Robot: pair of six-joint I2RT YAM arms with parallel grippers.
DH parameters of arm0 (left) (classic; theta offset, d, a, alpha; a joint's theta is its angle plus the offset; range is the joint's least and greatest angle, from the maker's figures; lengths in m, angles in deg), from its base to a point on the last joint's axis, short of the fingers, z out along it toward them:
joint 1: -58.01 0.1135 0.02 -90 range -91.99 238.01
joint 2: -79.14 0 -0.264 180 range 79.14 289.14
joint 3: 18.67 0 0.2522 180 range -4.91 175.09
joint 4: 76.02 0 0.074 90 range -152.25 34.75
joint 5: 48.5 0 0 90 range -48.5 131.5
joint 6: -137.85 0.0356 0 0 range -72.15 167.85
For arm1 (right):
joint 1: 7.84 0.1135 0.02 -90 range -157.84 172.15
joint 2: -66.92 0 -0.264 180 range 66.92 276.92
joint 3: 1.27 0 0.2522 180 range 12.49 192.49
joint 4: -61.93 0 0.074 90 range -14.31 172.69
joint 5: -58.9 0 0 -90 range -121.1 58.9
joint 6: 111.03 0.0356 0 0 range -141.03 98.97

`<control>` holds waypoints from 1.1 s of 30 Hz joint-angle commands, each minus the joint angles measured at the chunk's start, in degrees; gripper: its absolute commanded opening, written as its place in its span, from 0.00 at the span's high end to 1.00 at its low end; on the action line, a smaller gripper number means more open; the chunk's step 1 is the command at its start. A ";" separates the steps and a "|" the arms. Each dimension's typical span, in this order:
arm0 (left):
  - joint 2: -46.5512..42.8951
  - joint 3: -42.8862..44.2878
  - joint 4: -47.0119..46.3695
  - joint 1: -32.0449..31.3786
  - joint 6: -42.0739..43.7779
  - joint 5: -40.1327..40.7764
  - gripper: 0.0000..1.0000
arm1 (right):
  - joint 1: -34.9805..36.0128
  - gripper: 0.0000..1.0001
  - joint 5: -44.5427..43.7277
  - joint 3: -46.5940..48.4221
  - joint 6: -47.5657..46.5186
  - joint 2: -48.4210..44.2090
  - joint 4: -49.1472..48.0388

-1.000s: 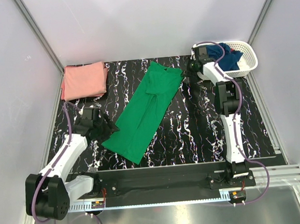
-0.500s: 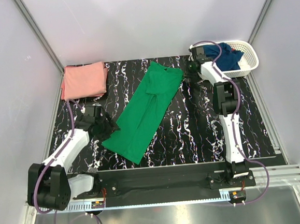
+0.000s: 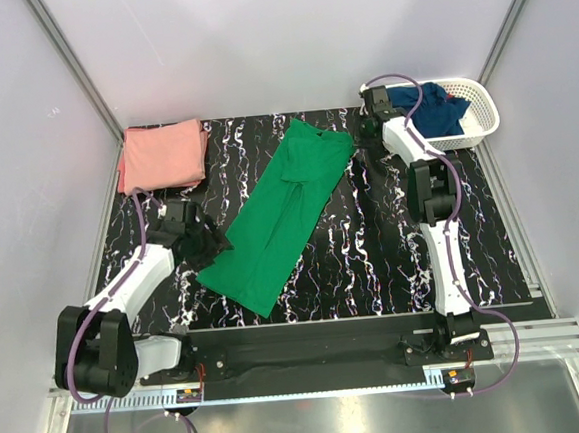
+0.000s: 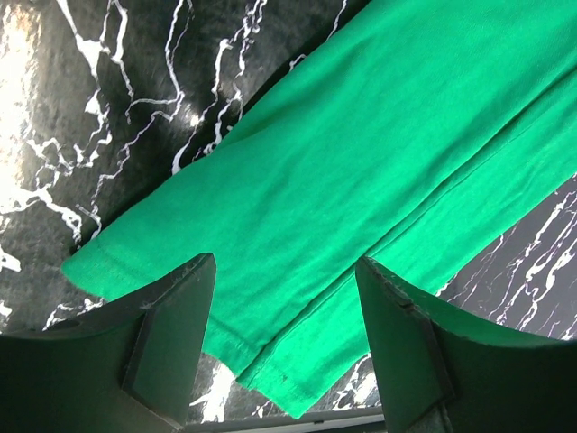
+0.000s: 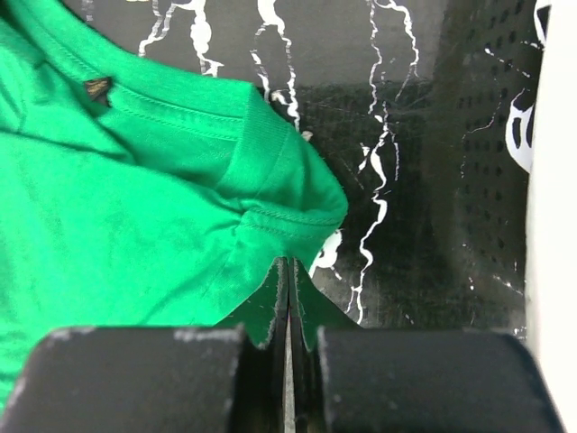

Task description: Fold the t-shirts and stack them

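While agape, left gripper [image 4: 284, 266] over t-shirt [image 4: 361, 153]

A black marble-patterned tabletop [image 3: 372, 240], veined white, fills the middle of the frame. Plain pale grey walls [image 3: 285, 36] enclose it on three sides, with aluminium posts [image 3: 72, 63] in the upper corners. Brushed metal [image 3: 316, 425] gleams along the bottom.

Soft, even light fills the top view; shadows faint. Glare whitens the desk [image 4: 22, 117] in the left wrist view. The green t-shirt [image 5: 135, 207] is sharp, the right gripper [image 5: 288, 266] dark, blurred.
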State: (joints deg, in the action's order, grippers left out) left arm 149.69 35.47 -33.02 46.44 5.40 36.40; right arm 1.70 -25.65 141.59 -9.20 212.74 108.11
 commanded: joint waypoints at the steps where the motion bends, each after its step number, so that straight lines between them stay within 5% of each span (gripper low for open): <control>1: 0.91 1.98 -3.30 -0.12 0.62 -0.17 0.31 | 1.36 1.00 -0.27 1.77 -1.64 -6.33 -0.43; 33: 0.91 1.98 -3.13 -0.12 0.97 0.09 0.30 | 3.12 1.00 -2.46 -4.03 -2.96 -4.93 1.94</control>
State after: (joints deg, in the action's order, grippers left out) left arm 150.89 35.50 -34.88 46.44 5.83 36.13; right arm 4.60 -26.15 136.85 -10.88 209.85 110.74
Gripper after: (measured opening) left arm 0.700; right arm 0.010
